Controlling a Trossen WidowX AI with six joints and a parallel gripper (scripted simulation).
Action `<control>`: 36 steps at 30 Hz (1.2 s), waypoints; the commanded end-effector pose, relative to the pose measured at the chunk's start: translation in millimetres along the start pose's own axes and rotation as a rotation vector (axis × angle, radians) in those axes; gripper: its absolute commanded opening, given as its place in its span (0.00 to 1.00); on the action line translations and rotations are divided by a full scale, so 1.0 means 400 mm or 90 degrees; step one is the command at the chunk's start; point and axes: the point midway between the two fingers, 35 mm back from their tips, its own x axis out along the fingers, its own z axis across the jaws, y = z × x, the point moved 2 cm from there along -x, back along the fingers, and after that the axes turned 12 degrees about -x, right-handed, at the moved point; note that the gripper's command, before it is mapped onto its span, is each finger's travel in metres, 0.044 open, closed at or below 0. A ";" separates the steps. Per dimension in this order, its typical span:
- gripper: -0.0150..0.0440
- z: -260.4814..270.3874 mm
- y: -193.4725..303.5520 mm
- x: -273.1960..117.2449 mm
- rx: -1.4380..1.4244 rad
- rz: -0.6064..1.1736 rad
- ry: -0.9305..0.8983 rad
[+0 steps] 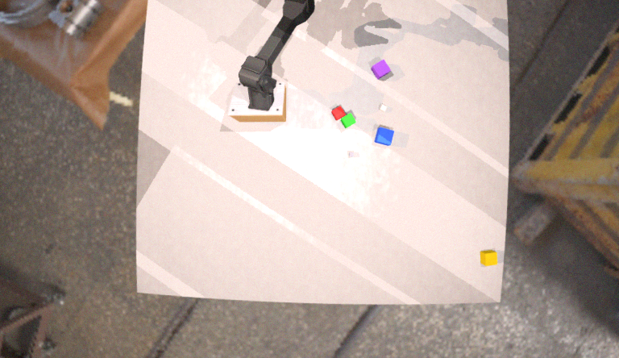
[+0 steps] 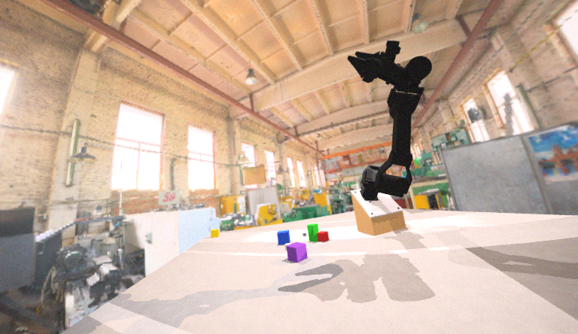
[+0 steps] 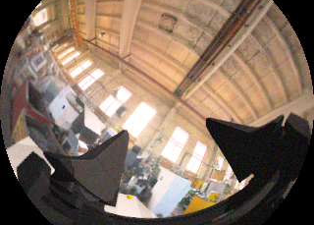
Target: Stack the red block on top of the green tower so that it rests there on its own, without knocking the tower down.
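Red block on table — touching upright green tower.

Raised arm, hand wide open

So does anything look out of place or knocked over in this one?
Nothing toppled. The tall green block tower stands upright with the small red cube beside it on the table. One oddity: a yellow cube sits alone near the table's corner. The open black gripper is raised high.

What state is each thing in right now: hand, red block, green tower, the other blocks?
Hand: open, empty, raised high.
Red block: on the table, right beside the tower, not stacked.
Green tower: upright.
Blue block: on the table.
Purple block: on the table.
Yellow block: near the table's corner.
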 end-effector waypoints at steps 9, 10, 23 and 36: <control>1.00 -0.172 0.186 0.075 0.320 0.028 -0.041; 1.00 -0.175 0.202 0.084 0.342 0.033 -0.046; 1.00 -0.160 0.475 0.221 0.583 0.183 -0.091; 1.00 0.088 0.800 0.297 0.766 0.494 -0.189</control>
